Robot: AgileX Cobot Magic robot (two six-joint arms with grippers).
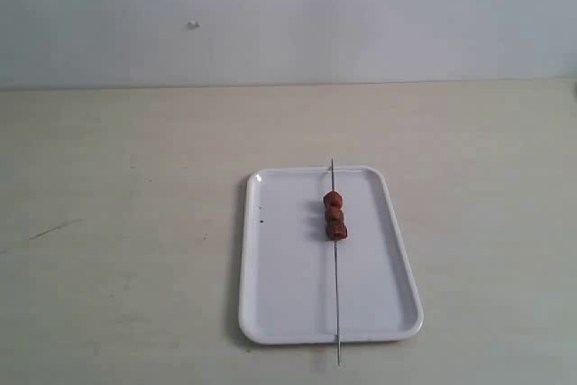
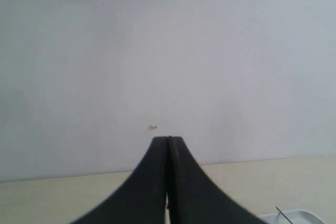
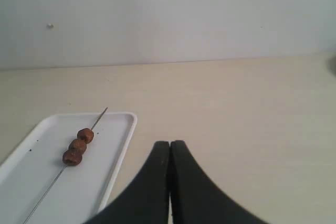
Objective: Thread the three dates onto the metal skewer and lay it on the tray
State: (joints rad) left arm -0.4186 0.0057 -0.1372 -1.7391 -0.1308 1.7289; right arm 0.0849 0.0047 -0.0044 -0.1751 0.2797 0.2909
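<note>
Wall [image 1: 288, 15]: plain, pale, matt, behind everything.
Counter [image 1: 117, 223]: broad, cream, smooth, faintly scuffed.
Tray [image 1: 279, 295]: white glossy rectangle with rounded corners and a low rim. It sits flat on the counter, right of centre in the exterior view.
Left pincer [image 2: 167, 145]: black, tapered, jaws pressed together, empty.
Right pincer [image 3: 170, 148]: same make, jaws together, empty, apart from the tray.
Metal skewer [image 1: 336, 295]: thin grey rod lying on the tray, long axis along the tray's length, both ends overhanging the short rims.
Three dates [image 1: 334, 215]: wrinkled reddish-brown lumps, touching in a row, threaded on the skewer's far half.
Judgement: the task looks complete. If the skewer needs adjusting, the right arm looks nearer.
</note>
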